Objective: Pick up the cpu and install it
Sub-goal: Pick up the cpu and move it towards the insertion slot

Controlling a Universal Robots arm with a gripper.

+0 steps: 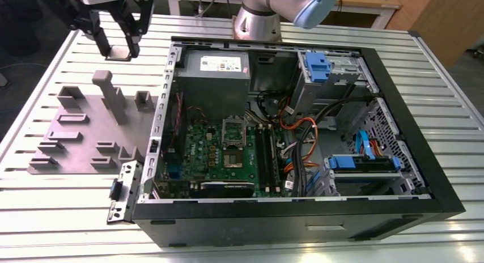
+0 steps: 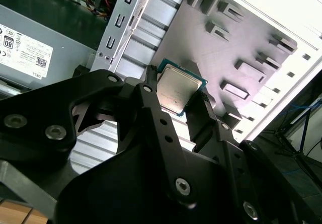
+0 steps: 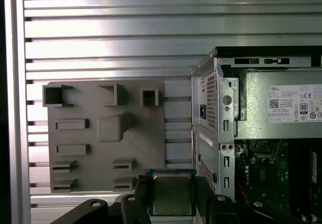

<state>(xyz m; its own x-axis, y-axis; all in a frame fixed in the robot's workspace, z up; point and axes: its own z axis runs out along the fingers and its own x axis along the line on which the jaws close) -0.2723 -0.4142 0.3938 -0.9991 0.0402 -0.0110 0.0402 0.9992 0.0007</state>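
While it hangs clamped between the two fingers of the claw (image 1: 118, 51), the cpu (image 2: 178, 90) sits above the slatted counter (image 1: 45, 217). It is past the far end of the grey moulded plate (image 1: 83, 132) and just outside the open computer case (image 1: 423, 178), on the exterior view's left.

Item: cpu. Small flat square; silver-grey metal lid on a thin green-edged carrier that shows as a narrow border in both wrist views.

Grip: claw clenched on two opposite edges, lid facing the wrist cameras, chip roughly level. Underside hidden.

Handling, as judged:
- Light and stiff, so it will not sag or flex in the hold.
- The smooth lid and thin edges give little purchase, and a slack pinch could let it slip or twist.
- The underside is probably delicate, so the side edges are the sound place to hold it, not the faces.
- It wants setting down flat and square, without pressing.

Destination area: green circuit board (image 1: 226, 155) on the floor of the case, well apart from the chip.

Markings:
- Faint print on the cpu lid, too small to make out.
- White printed label (image 1: 221, 63) with small symbols on the grey power supply box (image 1: 215, 81), seen in all three views. Wording not transcribed.
- No marking visible on the plate.
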